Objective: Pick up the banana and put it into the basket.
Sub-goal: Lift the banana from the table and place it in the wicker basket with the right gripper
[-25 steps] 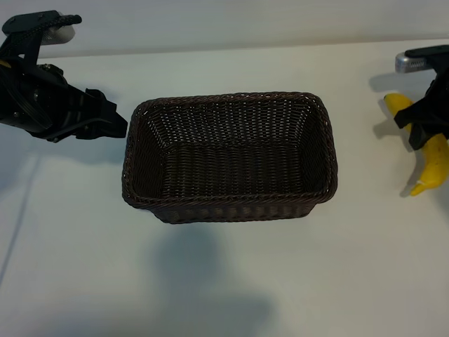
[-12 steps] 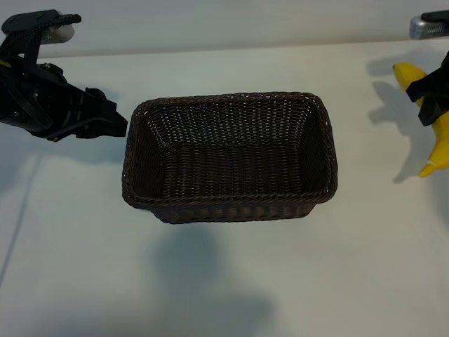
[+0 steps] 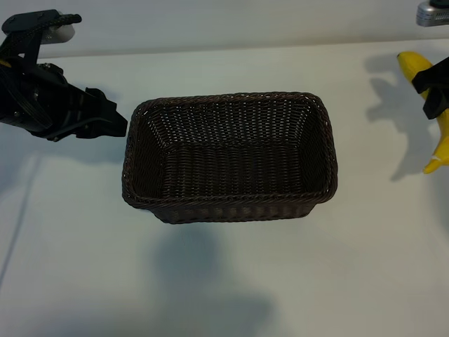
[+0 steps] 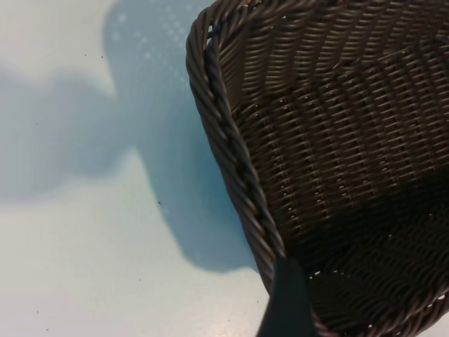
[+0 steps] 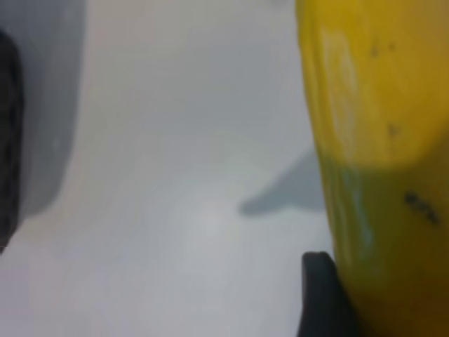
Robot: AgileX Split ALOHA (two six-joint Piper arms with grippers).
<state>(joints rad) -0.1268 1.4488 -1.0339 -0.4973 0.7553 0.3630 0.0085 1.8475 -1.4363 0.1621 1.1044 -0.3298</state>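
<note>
A dark brown woven basket (image 4: pixel 337 161) fills most of this view, its braided rim (image 4: pixel 231 151) curving round one rounded corner and its wicker wall sloping down to a shadowed floor. Beside it lies the pale counter (image 4: pixel 77 246), crossed by soft bluish shadows next to the rim. One dark fingertip (image 4: pixel 286 302) of the left hand overlaps the rim.

Banana (image 3: pixel 441 133) hangs well right of basket (image 3: pixel 229 203).

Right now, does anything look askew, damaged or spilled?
Nothing stands out. The basket sits upright and intact, and the banana hangs in the right gripper clear of the table.
</note>
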